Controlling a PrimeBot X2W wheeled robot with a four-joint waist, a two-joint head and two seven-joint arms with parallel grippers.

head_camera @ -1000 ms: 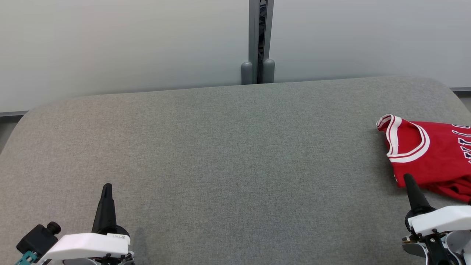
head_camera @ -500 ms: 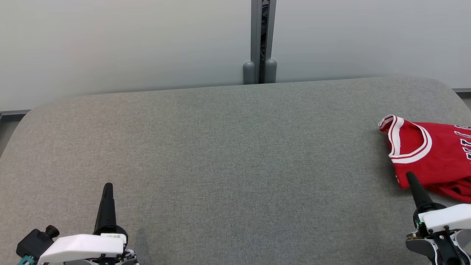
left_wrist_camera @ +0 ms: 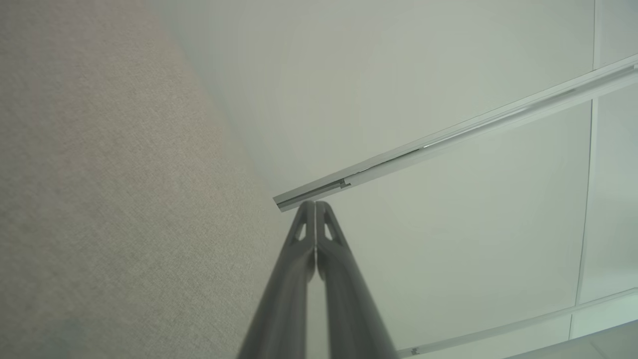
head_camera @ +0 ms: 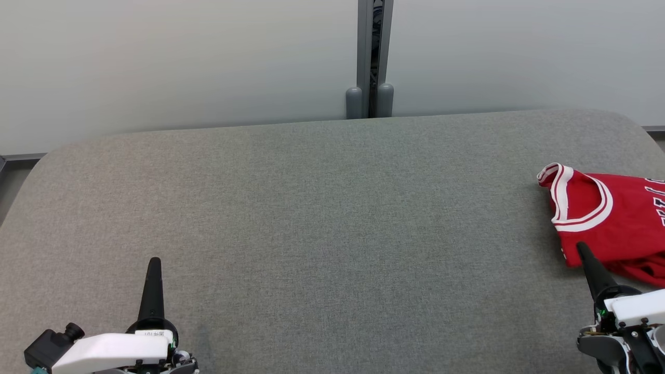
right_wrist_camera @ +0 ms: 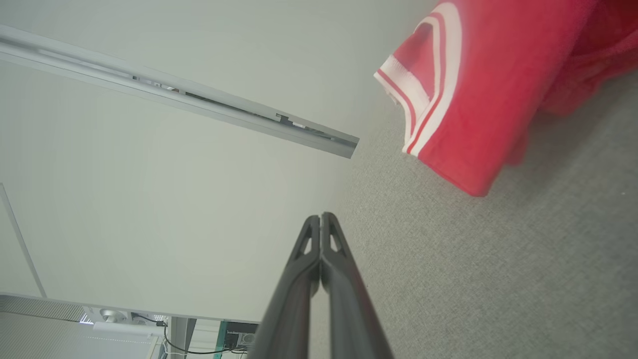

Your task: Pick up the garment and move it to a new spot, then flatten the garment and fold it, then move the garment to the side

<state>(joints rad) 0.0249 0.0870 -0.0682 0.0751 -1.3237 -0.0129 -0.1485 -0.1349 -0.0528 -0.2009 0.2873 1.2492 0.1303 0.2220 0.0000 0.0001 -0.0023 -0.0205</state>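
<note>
One red garment (head_camera: 621,234), white trim

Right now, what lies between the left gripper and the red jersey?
Nothing lies there: the head view shows the bare grey padded surface running from the left gripper across to the red jersey.

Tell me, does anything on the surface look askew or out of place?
The red garment lies rumpled at the far right of the grey surface, hem bunched, partly beyond the head view's edge. Nothing else stands out.
</note>
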